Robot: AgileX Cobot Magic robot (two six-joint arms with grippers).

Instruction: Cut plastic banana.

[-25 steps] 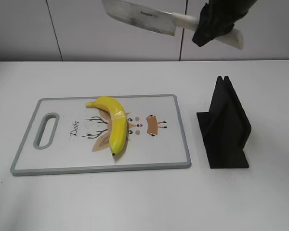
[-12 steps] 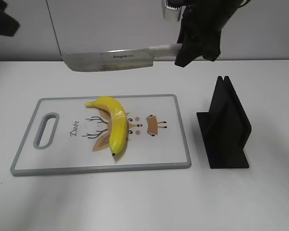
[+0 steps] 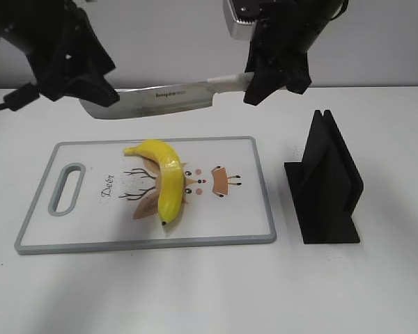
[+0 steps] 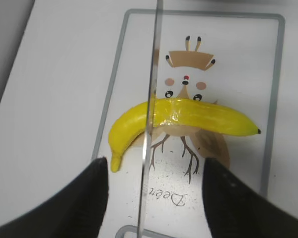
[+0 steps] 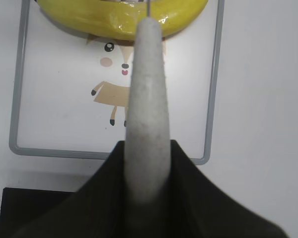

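The plastic banana (image 3: 165, 182) lies curved on the grey-rimmed cutting board (image 3: 146, 243), black tip towards the front. My right gripper (image 3: 272, 76) is shut on the white handle of a cleaver knife (image 3: 160, 101) and holds the blade level above the board's far edge. My left gripper (image 3: 97, 94) is at the blade's tip. In the left wrist view the left gripper (image 4: 154, 168) is open, its fingers either side of the knife (image 4: 150, 99), which crosses over the banana (image 4: 198, 115). In the right wrist view the right gripper (image 5: 146, 148) grips the knife's handle (image 5: 146, 89) above the banana (image 5: 89, 20).
A black knife stand (image 3: 327, 184) is on the white table right of the board. The board has a handle slot (image 3: 67, 186) at its left end and a deer drawing under the banana. The board also shows in both wrist views (image 4: 275, 74) (image 5: 64, 114).
The knife has come down from high up on the right and turned level over the board's far edge. The left arm has come in from the upper left to the blade tip.
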